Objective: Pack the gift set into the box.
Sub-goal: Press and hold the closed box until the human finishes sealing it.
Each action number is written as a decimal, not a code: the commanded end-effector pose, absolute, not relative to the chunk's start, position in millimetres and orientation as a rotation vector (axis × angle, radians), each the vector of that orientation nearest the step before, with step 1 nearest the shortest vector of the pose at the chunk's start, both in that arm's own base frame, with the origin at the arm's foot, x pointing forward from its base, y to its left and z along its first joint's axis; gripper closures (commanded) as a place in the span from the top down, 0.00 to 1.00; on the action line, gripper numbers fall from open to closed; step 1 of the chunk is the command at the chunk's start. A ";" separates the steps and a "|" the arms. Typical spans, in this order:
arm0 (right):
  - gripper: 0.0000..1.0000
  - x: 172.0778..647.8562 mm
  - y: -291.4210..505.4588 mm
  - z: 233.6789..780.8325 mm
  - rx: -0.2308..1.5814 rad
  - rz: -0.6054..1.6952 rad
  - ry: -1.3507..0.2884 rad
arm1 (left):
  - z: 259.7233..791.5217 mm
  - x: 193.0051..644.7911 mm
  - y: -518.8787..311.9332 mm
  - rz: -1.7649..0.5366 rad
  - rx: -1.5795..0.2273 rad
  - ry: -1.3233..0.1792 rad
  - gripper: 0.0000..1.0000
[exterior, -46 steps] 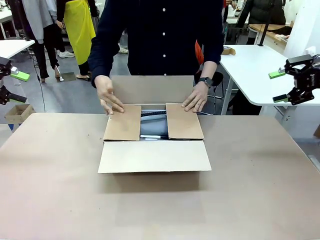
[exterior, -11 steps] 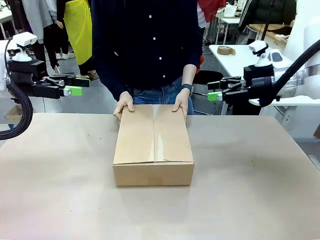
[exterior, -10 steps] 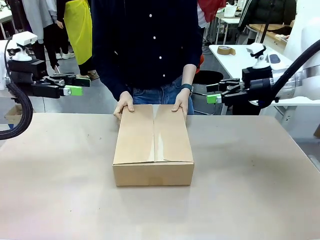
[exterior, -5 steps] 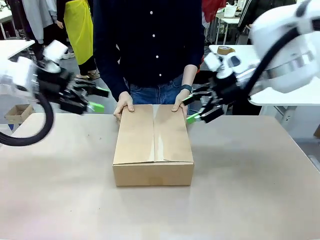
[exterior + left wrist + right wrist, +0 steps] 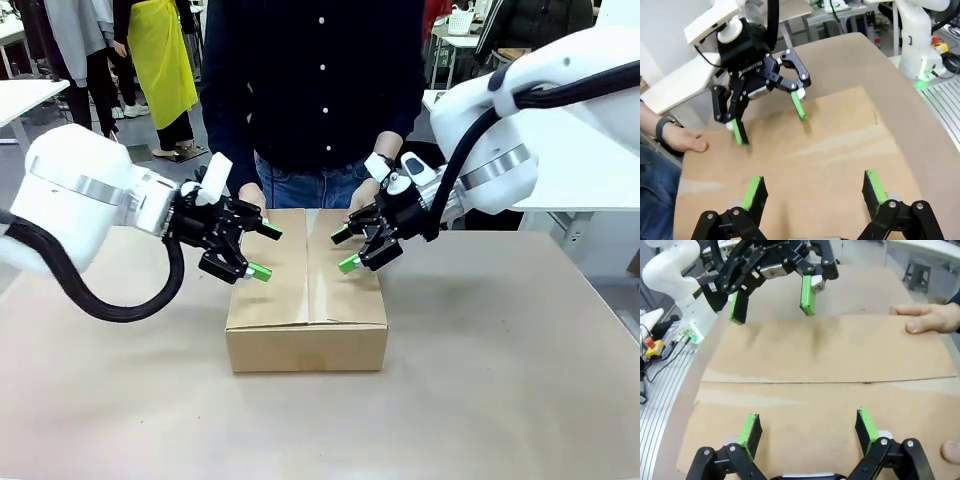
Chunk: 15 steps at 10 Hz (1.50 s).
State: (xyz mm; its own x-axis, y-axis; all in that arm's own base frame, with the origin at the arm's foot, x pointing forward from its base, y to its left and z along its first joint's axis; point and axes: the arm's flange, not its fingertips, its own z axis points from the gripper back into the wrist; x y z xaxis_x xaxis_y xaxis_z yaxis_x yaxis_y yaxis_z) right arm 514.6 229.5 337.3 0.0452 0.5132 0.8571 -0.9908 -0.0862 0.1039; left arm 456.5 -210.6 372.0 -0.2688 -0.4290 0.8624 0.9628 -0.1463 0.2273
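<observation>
**Box:** The box [image 5: 306, 290] is found on the table [image 5: 500, 380] with all its flaps folded shut. The centre seam is seen running from the box's near edge to its far edge. What the box holds is hidden by the closed flaps.

**Left gripper:** The left gripper [image 5: 266, 251] is held low over the left half of the box top. Its fingers are spread wide and nothing is held between them.

**Right gripper:** The right gripper [image 5: 344, 251] is held low over the right half of the box top, likewise spread wide and empty. The two grippers are set facing each other across the seam, near but apart. Whether either fingertip touches the cardboard cannot be told.

**Person:** A person's hand [image 5: 687, 142], with a watch [image 5: 660, 130] at the wrist, is laid on the box's far right corner. A second hand [image 5: 930, 319] is laid on the far left corner.
</observation>
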 end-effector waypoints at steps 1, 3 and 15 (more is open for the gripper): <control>1.00 511.8 239.8 344.0 0.878 1.521 -0.783 | 371.5 472.5 -212.4 -1.652 -0.815 -0.950 1.00; 1.00 510.9 247.9 337.1 0.891 1.571 -0.800 | 358.5 483.2 -212.8 -1.550 -0.823 -0.922 1.00; 1.00 523.3 234.3 328.8 0.800 1.493 -0.804 | 326.4 491.8 -187.2 -1.454 -0.813 -0.869 1.00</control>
State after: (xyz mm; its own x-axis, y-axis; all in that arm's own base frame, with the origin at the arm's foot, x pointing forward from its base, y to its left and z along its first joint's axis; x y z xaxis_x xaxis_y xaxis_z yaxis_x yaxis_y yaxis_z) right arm 524.4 233.5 330.0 -0.0398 0.5241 0.8507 -0.9987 -0.0477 -0.0173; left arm 492.2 -186.9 328.1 -0.0528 -0.4763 0.8777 0.9986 -0.0193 0.0496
